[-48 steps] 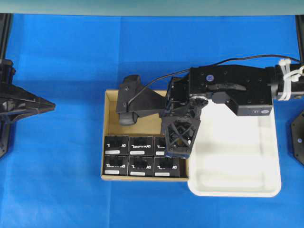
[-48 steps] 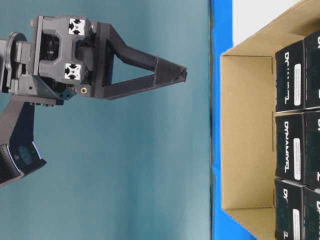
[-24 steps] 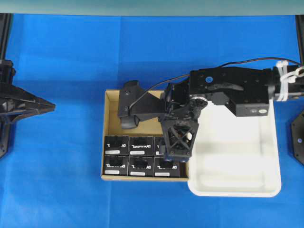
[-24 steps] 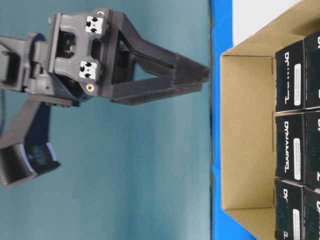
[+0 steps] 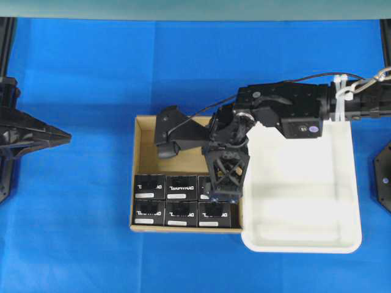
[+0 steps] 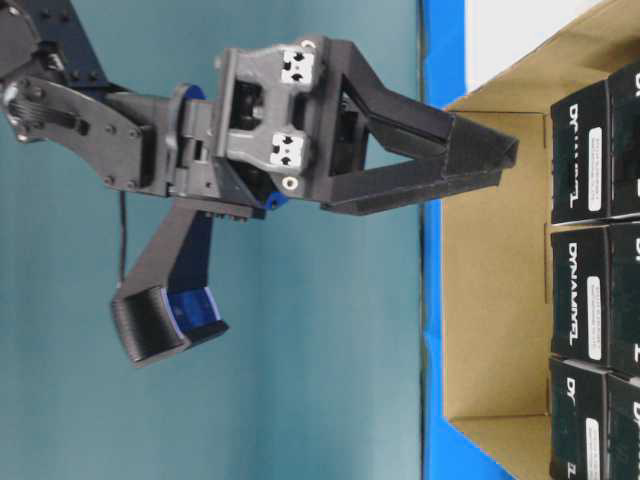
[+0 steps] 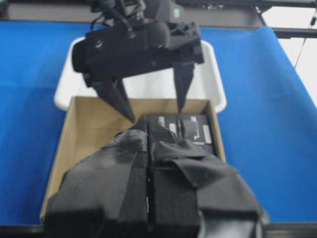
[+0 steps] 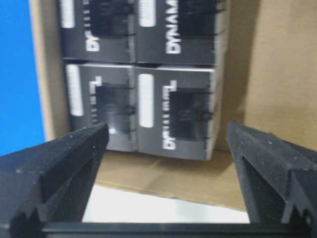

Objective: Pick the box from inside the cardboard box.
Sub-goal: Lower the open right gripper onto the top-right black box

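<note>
Jaws of the right gripper (image 5: 221,190) stood spread wide and held nothing, poised above the right end of the cardboard box (image 5: 142,160), over the right-hand black cartons; the wrist view showed both fingers (image 8: 54,163) apart with the cartons below and between them, not touching. Jaws of the left gripper (image 5: 61,135) were pressed together, parked well to the left over the blue table (image 5: 91,73), clear of everything. Next in size, the cardboard box lay on the table with its right wall just beside the white tray (image 5: 305,207). Its rear half was bare cardboard floor. Six black cartons filled its front half in two rows of three, packed side by side. The box (image 5: 214,210) sat at the right end of the rear row, untouched, its white label facing up.
</note>
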